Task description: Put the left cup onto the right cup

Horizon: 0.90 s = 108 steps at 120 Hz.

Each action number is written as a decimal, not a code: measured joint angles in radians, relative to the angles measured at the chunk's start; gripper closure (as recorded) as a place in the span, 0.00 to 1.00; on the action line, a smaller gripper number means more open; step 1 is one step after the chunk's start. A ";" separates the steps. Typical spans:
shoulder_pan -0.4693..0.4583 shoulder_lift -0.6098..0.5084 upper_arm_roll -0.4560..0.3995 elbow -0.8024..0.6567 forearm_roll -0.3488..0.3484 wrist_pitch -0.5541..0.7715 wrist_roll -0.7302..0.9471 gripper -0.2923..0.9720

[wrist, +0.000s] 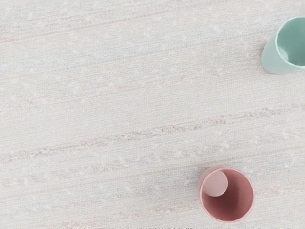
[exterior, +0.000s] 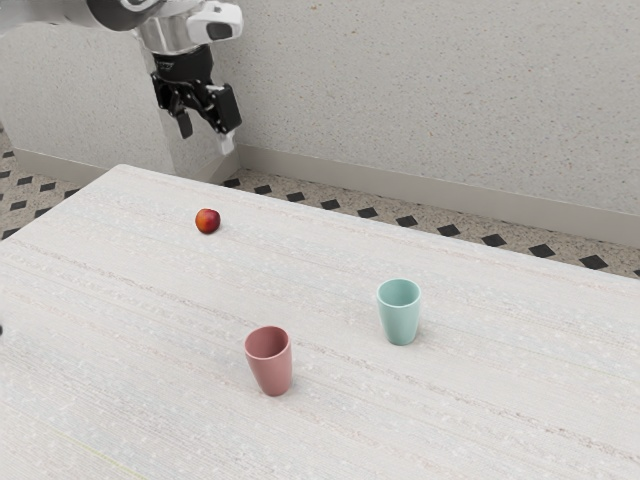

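In the exterior view, the black end effector [exterior: 206, 130] is seen high above the far corner of the pale wood-grain surface [exterior: 120, 320], toward the exterior view's left. It is released: its two fingers are spread apart in the air, well clear of every object. Two cups are stood upright on the surface, mouths up, apart from one another. The pink cup [exterior: 268, 360] is placed nearer the camera and toward the exterior view's left. The teal cup [exterior: 399, 311] is set farther back and toward the exterior view's right. Neither cup is touched by the end effector, and both are well apart from it. A small red and orange fruit [exterior: 207, 221] is seen on the surface below the end effector, well apart from both cups. In the wrist view, the surface [wrist: 95, 95] is viewed from above. The pink cup [wrist: 226, 194] is shown with its open mouth toward the camera, and the teal cup [wrist: 285, 47] is cut by the picture's edge.
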 joint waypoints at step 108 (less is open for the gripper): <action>-0.067 -0.105 -0.117 -0.723 -0.065 0.490 -0.213 0.25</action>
